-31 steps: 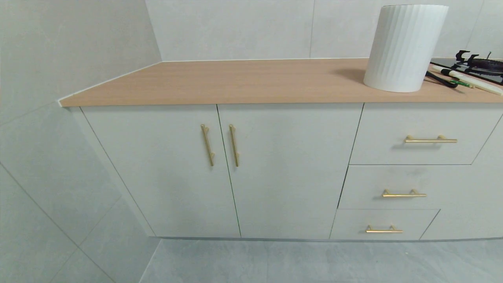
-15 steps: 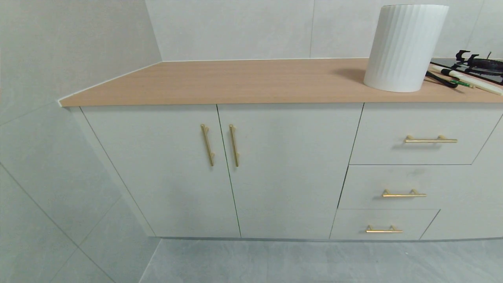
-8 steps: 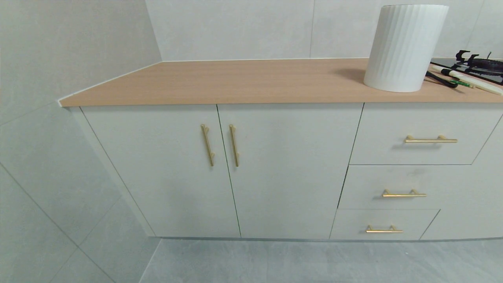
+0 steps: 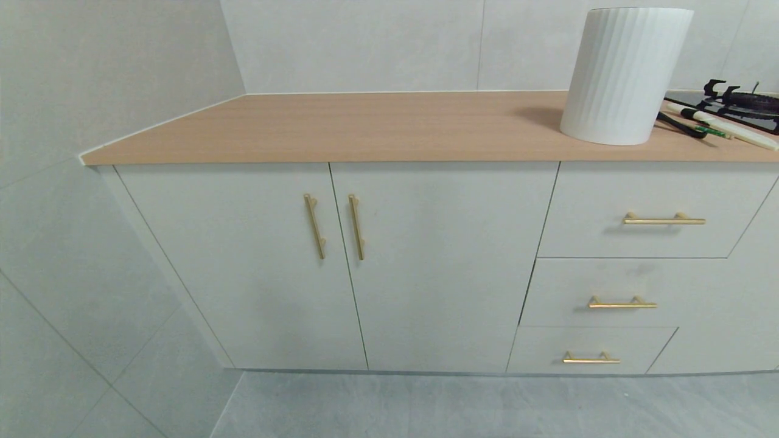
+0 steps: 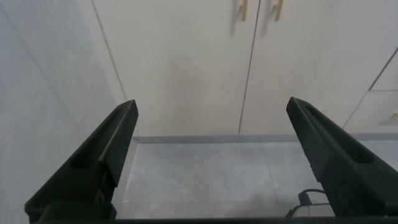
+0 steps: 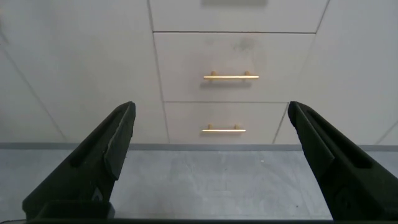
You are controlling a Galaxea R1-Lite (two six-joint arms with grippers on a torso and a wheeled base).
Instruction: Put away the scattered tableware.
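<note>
Head camera just nudged: the whole view slid slightly left compared with half a second back, after holding static before that. Everything shifted together, so that's my viewpoint moving, not the things. Landmark is the tall white ribbed cylindrical holder [image 4: 627, 76] standing on the wood-topped table [image 4: 365, 125]. The scattered tableware [image 4: 718, 129], a few long thin pieces with black, cream and green parts, lies flat on the table just right of the holder, nearly touching its base, in the same spot relative to it as before. The black stove grate [image 4: 742, 97] sits beyond those pieces, further right of the holder. Below and left of the holder are the pale double cabinet doors [image 4: 438, 261], shut, with upright brass bar handles [image 4: 314, 226]. Directly below the holder is a stack of three drawers [image 4: 657, 194], all shut. Left claw [image 5: 211, 106] is spread wide, holding nothing, down low facing the cabinet doors above the grey tiled floor [image 5: 199, 180]. Right claw [image 6: 211, 107] is also wide and empty, low, facing the lower drawers. My read: nothing is picked up or stowed yet. The tableware sits at the far right edge of my view, well apart from both claws, so I'd expect to reposition toward the holder's right side before any grasp.
</note>
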